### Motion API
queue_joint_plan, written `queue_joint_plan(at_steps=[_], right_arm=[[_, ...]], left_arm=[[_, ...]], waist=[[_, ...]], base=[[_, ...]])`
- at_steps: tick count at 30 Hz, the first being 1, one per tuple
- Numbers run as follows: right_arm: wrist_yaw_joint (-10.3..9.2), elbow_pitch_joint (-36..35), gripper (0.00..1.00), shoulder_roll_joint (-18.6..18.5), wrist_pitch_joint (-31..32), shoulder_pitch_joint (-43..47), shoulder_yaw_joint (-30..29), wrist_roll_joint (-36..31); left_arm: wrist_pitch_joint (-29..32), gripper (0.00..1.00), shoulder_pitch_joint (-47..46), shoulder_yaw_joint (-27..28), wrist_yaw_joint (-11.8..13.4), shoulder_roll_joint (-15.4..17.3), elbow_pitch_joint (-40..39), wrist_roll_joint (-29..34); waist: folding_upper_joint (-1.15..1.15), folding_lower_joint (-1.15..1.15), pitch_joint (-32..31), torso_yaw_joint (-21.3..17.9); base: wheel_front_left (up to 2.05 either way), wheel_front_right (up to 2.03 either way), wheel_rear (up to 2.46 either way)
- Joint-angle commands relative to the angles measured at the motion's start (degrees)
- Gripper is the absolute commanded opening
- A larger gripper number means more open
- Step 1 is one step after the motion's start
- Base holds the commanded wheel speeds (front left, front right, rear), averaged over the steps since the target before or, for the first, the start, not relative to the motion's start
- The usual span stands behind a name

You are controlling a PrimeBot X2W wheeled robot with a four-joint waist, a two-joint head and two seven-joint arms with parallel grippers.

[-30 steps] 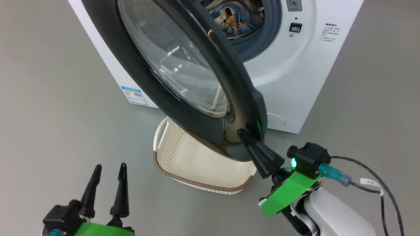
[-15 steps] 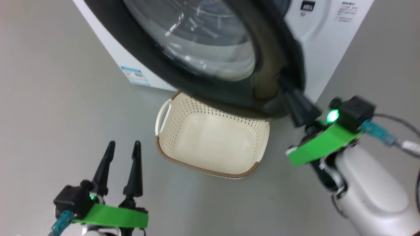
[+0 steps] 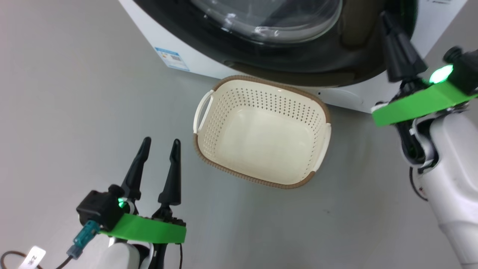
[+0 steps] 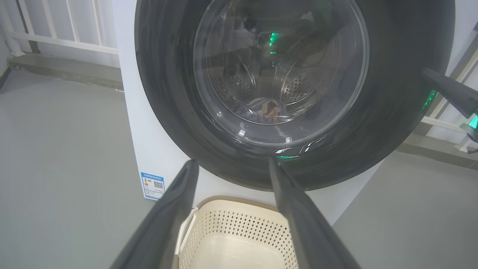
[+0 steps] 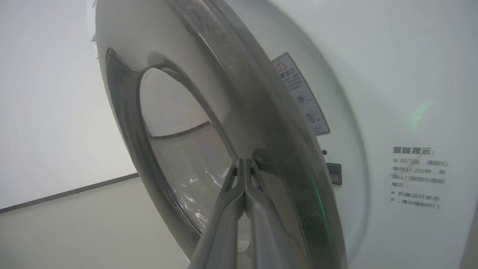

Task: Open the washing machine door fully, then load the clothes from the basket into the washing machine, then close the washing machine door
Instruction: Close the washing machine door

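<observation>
Head cam: big round glossy black-rimmed door w/ bulging clear glass [image 3: 298,71] at 12 o'clock, top cut off by frame, hiding most of the white box-shaped front-loader [image 3: 201,61]. Can't tell if it's latched. R gripper [image 3: 386,18] at 2 o'clock, fingers pressed together, tips on the black rim, gripping nothing. L gripper [image 3: 161,140] at 7 o'clock, fingers spread, touching nothing. Cream perforated plastic basket w/ brown rim [image 3: 261,182] sits centre, just below the door. Thru the glass on L wrist cam I make out a dim blue-orange fabric bundle [image 4: 267,108], blurry.
</observation>
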Motion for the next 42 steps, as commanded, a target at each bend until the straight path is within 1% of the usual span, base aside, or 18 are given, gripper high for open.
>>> queue_joint_plan(at_steps=[1, 8, 14, 17, 22, 31, 33, 34, 35, 36, 37, 42], right_arm=[[0.16, -1.04, 0.0, -0.05, -0.29, -2.05, -0.54, -0.66], [0.16, -0.04, 0.0, -0.89, -0.29, -6.2, -3.73, -0.66], [0.16, 0.99, 0.0, -0.41, -0.29, -9.52, -7.33, -0.59], [0.16, 1.3, 0.0, -0.16, -0.29, -10.64, -8.08, -0.98], [0.16, 1.11, 0.0, 0.21, -0.29, -10.55, -7.06, -1.18], [0.16, 0.51, 0.0, 1.03, -0.29, -4.62, -2.79, -0.28], [0.16, 0.28, 0.39, 1.24, -0.29, -3.06, -2.06, -0.16], [0.16, 0.25, 0.49, 1.32, -0.29, -2.31, -1.68, -0.11], [0.16, 0.17, 0.71, 1.43, -0.29, -1.63, -1.38, -0.07], [0.16, 0.12, 0.91, 1.57, -0.29, -0.92, -1.08, -0.02], [0.16, 0.03, 1.0, 1.74, -0.29, -0.26, -0.77, 0.05], [0.16, -0.79, 1.0, 2.44, -0.29, 3.16, 0.02, 0.47]], left_arm=[[-0.37, 1.0, -1.88, 1.25, -0.21, 0.68, -1.77, -0.46], [-0.37, 1.0, -4.05, -0.26, -0.21, 0.42, -2.53, -0.96], [-0.37, 1.0, -5.12, -1.04, -0.21, 0.38, -2.82, -1.92], [-0.37, 1.0, -5.52, -1.2, -0.21, 0.37, -2.76, -2.19], [-0.37, 1.0, -5.9, -1.06, -0.21, 0.37, -2.32, -2.16], [-0.37, 1.0, -4.94, 0.24, -0.21, 0.36, 0.27, -0.59], [-0.37, 1.0, -4.59, 0.53, -0.21, 0.59, 0.78, -0.34], [-0.37, 1.0, -4.43, 0.68, -0.21, 0.77, 1.01, -0.27], [-0.37, 1.0, -4.29, 0.83, -0.21, 0.97, 1.24, -0.23], [-0.37, 1.0, -4.13, 1.01, -0.21, 1.2, 1.5, -0.2], [-0.37, 1.0, -3.95, 1.2, -0.21, 1.44, 1.76, -0.2], [-0.37, 1.0, -3.01, 2.21, -0.21, 2.67, 3.47, -0.01]], waist=[[0.0, -0.01, 1.89, 1.81], [0.0, -0.01, 4.86, 3.66], [0.0, -0.01, 6.57, 4.25], [0.0, -0.01, 7.03, 4.35], [0.0, -0.01, 6.92, 4.1], [0.0, -0.01, 3.18, 2.15], [0.0, -0.01, 2.21, 1.63], [0.0, -0.01, 1.77, 1.35], [0.0, -0.01, 1.34, 1.08], [0.0, -0.01, 0.87, 0.77], [0.0, -0.01, 0.4, 0.45], [0.0, -0.01, -2.07, -1.29]], base=[[0.0, 0.0, 0.0], [0.0, 0.0, 0.0], [0.0, 0.0, 0.0], [0.0, 0.0, 0.0], [0.0, 0.0, 0.0], [0.0, 0.0, 0.0], [0.0, 0.0, 0.0], [0.0, 0.0, 0.0], [0.0, 0.0, 0.0], [0.0, 0.0, 0.0], [0.0, 0.0, 0.0], [0.0, 0.0, 0.0]])
